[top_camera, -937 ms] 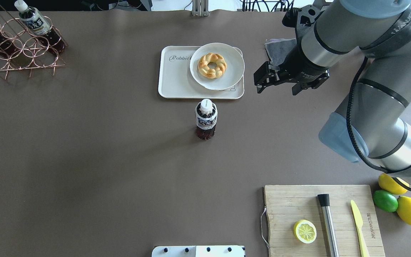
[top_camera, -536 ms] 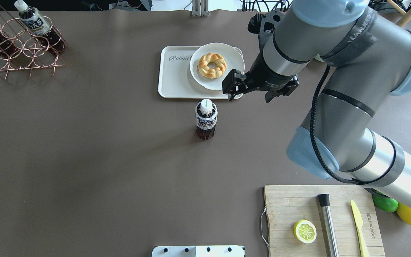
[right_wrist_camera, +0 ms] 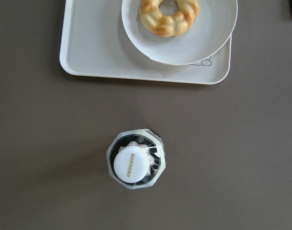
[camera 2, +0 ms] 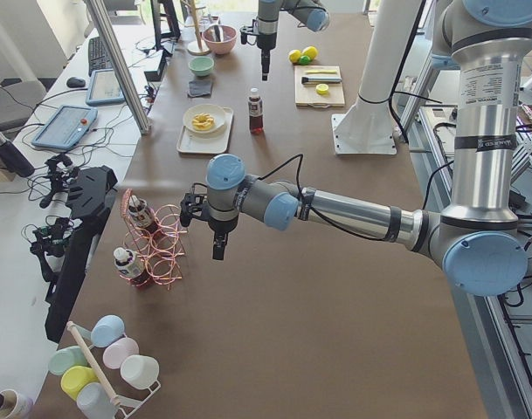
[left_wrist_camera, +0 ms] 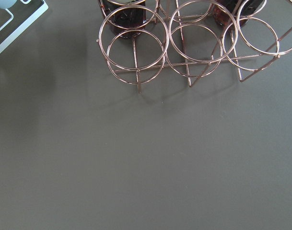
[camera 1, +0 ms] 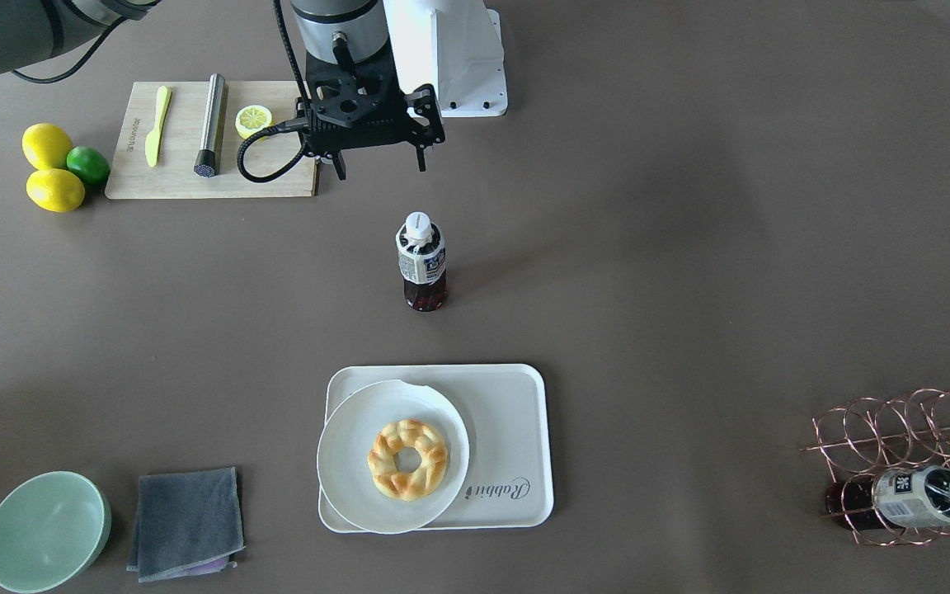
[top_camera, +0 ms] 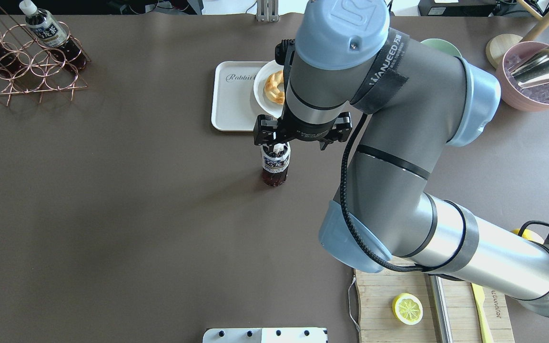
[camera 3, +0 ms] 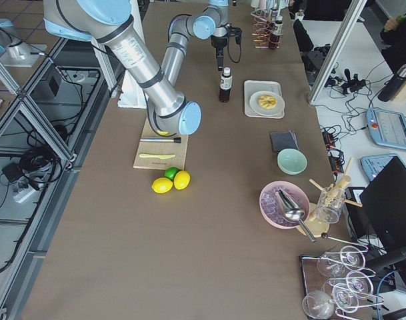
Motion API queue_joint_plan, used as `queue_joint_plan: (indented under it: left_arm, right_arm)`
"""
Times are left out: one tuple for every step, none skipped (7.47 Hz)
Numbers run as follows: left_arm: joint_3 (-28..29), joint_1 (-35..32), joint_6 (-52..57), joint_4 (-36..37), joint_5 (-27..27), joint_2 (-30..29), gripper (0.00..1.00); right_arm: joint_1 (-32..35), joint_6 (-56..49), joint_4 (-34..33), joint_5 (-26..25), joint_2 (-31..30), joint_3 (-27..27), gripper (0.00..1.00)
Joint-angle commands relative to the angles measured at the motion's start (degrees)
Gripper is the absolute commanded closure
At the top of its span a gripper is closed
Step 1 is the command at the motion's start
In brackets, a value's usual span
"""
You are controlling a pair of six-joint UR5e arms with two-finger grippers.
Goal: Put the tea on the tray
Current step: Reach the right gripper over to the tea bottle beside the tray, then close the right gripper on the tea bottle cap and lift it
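The right end effector (camera 1: 382, 169) has swung in from beside the tray (camera 1: 508, 421) to above the tea (camera 1: 421, 264), jaws spread wide; a grasp looks next.

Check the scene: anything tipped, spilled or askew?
Nothing spilled. The tea stands upright, capped, on the table. Only oddity: the plate overhangs the tray at one corner, and its rim has a notch.

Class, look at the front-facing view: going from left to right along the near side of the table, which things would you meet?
Pale green round bowl → folded grey cloth → cream-white rectangular plastic tray → copper wire bottle rack.
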Motion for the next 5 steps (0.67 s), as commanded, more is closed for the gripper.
queue_joint_plan:
  left_arm:
    - [2.0,0.3,0.0,0.3,0.0,-0.7,0.02]
    - [2.1,0.3,0.0,0.3,0.0,-0.8,0.02]
    - [2.2,0.4,0.0,0.3,0.0,-1.1,0.02]
    - [2.9,0.4,0.0,0.3,0.0,-1.5,0.02]
    - [3.5,0.4,0.0,0.3,0.0,-2.0,0.02]
  right_arm:
    - [-1.6,0.1,1.1,-1.5,3.1,-5.4,0.0]
    - [-1.5,0.1,3.7,-2.3,3.1,-7.5,0.0]
    - [-1.2,0.0,5.4,-2.8,3.1,-9.2,0.0]
    - [-0.9,0.0,6.7,-2.9,3.2,-10.4,0.0]
    - [-0.9,0.0,8.0,-2.9,3.2,-11.4,0.01]
